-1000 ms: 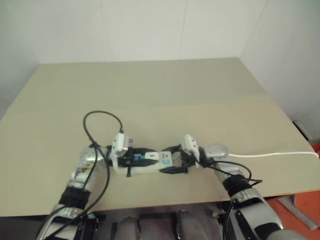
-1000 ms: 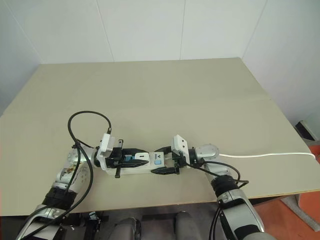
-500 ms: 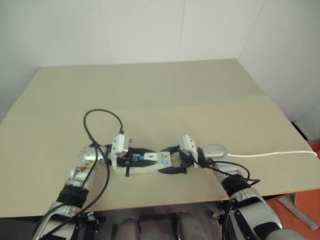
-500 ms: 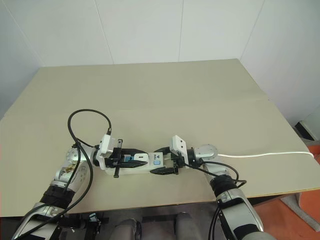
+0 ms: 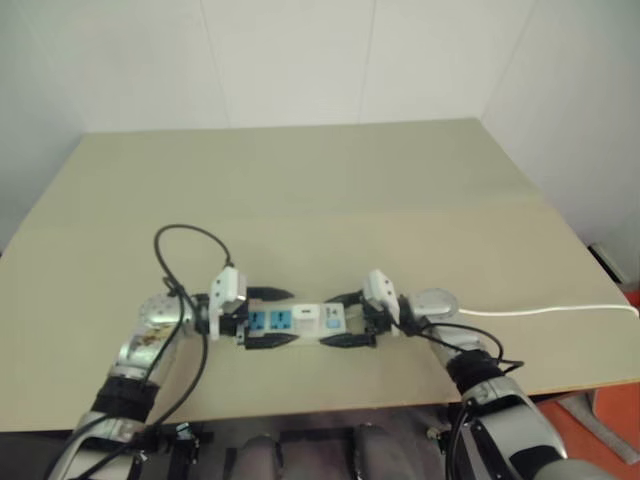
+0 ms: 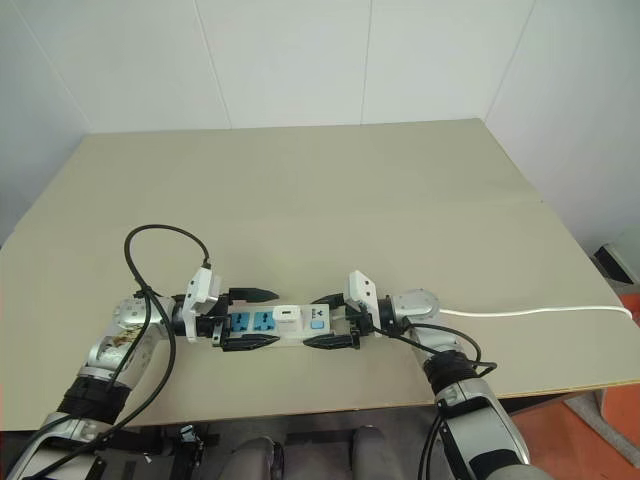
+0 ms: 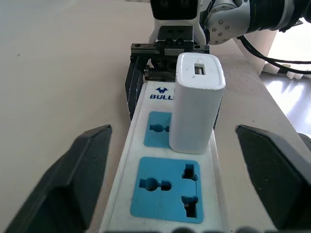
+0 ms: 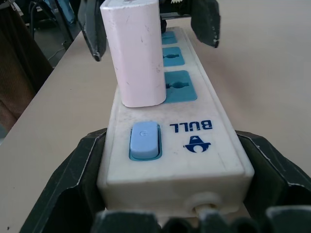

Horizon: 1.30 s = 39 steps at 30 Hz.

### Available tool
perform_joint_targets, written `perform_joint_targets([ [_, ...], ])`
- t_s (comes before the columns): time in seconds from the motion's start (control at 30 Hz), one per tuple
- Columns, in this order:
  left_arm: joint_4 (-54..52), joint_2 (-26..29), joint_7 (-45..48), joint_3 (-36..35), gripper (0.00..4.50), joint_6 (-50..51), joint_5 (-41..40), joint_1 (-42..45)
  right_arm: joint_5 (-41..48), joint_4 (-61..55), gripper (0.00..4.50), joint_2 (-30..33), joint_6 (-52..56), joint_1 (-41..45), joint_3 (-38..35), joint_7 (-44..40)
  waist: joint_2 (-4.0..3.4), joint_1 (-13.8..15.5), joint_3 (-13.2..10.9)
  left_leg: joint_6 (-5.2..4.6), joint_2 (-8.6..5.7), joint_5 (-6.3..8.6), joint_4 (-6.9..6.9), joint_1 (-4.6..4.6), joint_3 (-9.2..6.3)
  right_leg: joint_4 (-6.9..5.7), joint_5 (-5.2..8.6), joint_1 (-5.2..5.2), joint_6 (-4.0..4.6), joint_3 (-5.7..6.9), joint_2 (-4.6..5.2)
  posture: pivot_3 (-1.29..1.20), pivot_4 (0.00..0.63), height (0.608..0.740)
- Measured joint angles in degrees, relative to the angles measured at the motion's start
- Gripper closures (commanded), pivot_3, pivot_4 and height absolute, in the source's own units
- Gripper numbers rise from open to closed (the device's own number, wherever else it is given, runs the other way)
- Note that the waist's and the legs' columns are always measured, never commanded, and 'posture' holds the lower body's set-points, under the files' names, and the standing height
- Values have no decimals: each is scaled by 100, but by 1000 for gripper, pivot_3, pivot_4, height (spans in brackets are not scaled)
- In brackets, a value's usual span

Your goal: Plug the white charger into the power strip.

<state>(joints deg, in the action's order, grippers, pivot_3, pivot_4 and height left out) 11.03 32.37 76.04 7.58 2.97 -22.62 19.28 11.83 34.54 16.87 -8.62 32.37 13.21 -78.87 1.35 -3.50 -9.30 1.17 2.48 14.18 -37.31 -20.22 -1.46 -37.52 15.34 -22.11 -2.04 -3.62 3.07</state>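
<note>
Now the white charger (image 7: 197, 104) stands plugged; left hand (image 6: 250, 318) released, right hand (image 6: 330, 320) grasping the power strip (image 7: 167, 194).

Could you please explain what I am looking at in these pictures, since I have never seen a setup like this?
This is a humanoid robot with two arms, each ending in a two-fingered black claw. Two pictures come from cameras on its head, looking down over a beige table. The other two come from cameras on its wrists, looking along each claw's fingers.

On the table lies the power strip, a white bar with blue sockets and a white cord running off to the right. The white charger stands upright in the socket nearest the blue button.

The right claw grips the button end of the strip. The left claw is open, its fingers on either side of the other end, holding nothing.
</note>
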Motion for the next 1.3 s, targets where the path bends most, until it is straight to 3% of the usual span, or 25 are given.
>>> perform_joint_targets([
  [0.13, -173, 3, -6, -46, 21, 22, -8, -89, 0, -1, 1080, -12, 0, -1, 1, -8, 1, 0, -1, 0, 1, 0, 2, -3, 1, 4, 0, -3, 0, -1, 0, 0, 150, 740],
  [0.17, -217, 18, 7, -58, 0, 72, -24, -108, 1, -1, 338, -14, -2, -1, 0, -8, 2, 0, -1, 0, 1, 0, 3, -4, 1, 5, 0, -3, 0, 0, 0, 0, 150, 740],
  [0.23, -341, 169, 98, -86, 0, 180, -60, -151, 29, 14, 24, -50, -5, 4, -33, 11, 6, -9, -5, 0, 2, 0, 5, -8, 1, 6, 0, -8, 0, -1, 0, 0, 150, 740],
  [0.47, -756, 898, 431, -680, 0, 368, -454, -117, 41, -200, 24, 229, -104, -67, -60, 10, 20, 33, -19, 0, 1, 0, 25, -33, 3, 48, -17, -19, 21, 4, 7, 0, 150, 740],
  [0.77, -647, 1722, 919, -1162, 0, 504, -592, -86, 507, -1829, 24, 1836, 455, -1279, -958, 56, 19, 265, -21, 0, -21, 2, 16, -239, 3, 43, -20, -212, 24, 12, 33, 0, 150, 740],
  [1.0, -578, 2297, 1017, -1770, 0, 463, -591, -583, 1135, -2865, 24, 2758, 987, -2225, -2121, 324, 17, 229, -28, -7, -18, 6, 21, -234, 8, 65, -18, -211, 23, 10, 30, 0, 150, 740],
  [1.3, -1114, 2825, 1157, -2980, 0, 597, -726, -1911, 1432, -3336, 24, 3309, 1332, -2910, -2978, 457, 19, 241, -35, -6, -17, 6, 20, -217, 22, 54, -17, -200, 22, 1, 30, 0, 150, 740],
])
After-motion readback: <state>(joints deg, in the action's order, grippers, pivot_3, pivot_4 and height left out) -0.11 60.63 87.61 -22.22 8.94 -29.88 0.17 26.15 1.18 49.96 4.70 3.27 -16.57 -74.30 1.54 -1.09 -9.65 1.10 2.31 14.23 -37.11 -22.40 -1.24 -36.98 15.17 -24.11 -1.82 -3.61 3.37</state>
